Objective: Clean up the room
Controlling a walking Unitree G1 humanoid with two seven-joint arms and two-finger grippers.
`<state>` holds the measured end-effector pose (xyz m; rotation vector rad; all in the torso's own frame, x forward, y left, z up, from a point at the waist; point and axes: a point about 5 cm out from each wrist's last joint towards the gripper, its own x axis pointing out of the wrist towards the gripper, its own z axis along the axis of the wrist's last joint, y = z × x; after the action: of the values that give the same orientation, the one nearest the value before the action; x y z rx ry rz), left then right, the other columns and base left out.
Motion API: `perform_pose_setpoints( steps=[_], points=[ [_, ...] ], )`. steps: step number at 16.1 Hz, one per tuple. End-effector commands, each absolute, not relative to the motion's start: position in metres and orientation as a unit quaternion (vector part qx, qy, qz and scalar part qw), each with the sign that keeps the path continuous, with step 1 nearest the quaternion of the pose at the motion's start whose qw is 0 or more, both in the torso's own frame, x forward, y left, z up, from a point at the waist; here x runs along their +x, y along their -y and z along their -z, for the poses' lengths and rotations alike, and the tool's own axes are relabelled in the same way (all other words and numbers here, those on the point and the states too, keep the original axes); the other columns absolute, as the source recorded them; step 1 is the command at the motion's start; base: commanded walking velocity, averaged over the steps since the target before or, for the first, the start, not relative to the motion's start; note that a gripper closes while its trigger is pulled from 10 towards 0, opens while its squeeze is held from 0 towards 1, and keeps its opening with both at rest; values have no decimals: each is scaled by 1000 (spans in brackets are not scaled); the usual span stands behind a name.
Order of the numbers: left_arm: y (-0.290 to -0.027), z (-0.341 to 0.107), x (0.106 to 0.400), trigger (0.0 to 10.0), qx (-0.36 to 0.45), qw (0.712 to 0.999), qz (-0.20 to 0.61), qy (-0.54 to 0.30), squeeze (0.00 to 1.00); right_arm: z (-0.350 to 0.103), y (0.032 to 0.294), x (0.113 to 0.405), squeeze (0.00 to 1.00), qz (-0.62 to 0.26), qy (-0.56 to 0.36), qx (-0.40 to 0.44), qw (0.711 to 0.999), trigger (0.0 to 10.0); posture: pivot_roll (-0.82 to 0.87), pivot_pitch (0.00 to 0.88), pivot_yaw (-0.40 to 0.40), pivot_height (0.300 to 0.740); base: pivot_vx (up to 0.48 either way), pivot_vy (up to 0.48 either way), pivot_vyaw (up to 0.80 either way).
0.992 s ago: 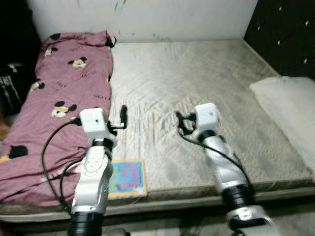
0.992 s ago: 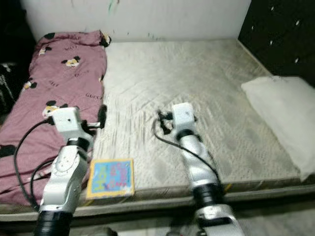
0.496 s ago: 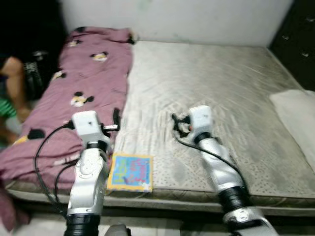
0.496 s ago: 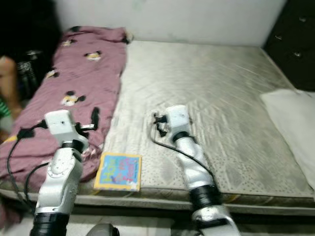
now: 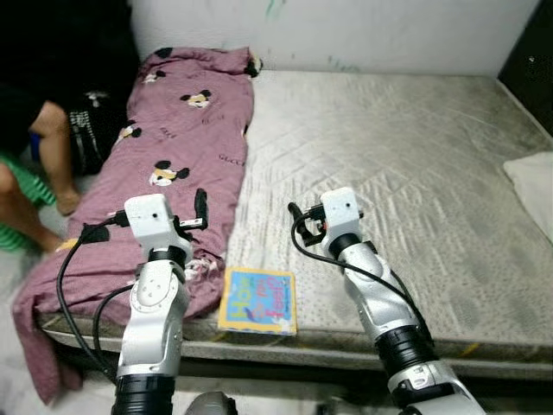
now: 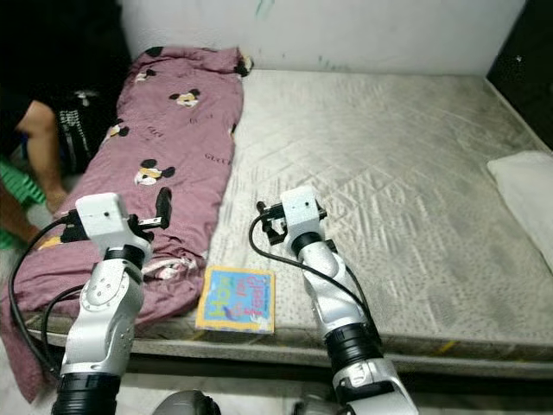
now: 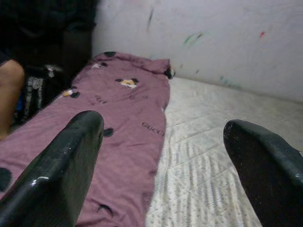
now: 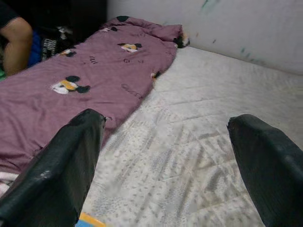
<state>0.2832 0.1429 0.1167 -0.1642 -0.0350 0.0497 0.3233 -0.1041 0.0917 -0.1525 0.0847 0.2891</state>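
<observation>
I'm holding both grippers wide open and empty over the bed's near edge.
Left gripper (image 7: pixel 161 165) is hovering above the blanket (image 5: pixel 186 147), right gripper (image 8: pixel 165 165) above the mattress (image 5: pixel 406 147); I'm judging the book (image 5: pixel 257 300), lying near between them, needs reaching next.

I see a bare grey mattress (image 5: pixel 406 156) with a maroon cartoon-mouse blanket (image 5: pixel 164 173) at left, a colourful book (image 5: pixel 257 300) at its lower edge, and a white pillow (image 5: pixel 536 177) at far right.
</observation>
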Motion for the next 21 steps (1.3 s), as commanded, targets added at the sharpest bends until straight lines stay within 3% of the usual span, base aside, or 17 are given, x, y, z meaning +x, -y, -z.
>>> perform_pose_setpoints(
  steps=[1, 14, 16, 21],
  points=[
    [-142, -117, 283, 10000, -85, 996, -27, 19, 0, -91, 107, 324, 0, -141, -45, -72, 986, 10000, -34, 0, -12, 740, 0, 469, 0],
    [-156, -107, 273, 10000, -52, 998, -39, 3, 0, -88, 109, 323, 0, -136, -56, -55, 988, 10000, -37, 0, -12, 740, 0, 0, 0],
    [-154, -108, 273, 10000, -57, 998, -33, 7, 0, -87, 109, 323, 0, -134, -62, -50, 988, 10000, -37, 0, -12, 740, 0, 0, -800],
    [-151, -109, 274, 10000, -58, 998, -24, 9, 0, -88, 110, 323, 0, -135, -56, -55, 988, 10000, -39, 0, -9, 740, 154, 0, 0]
  ],
)
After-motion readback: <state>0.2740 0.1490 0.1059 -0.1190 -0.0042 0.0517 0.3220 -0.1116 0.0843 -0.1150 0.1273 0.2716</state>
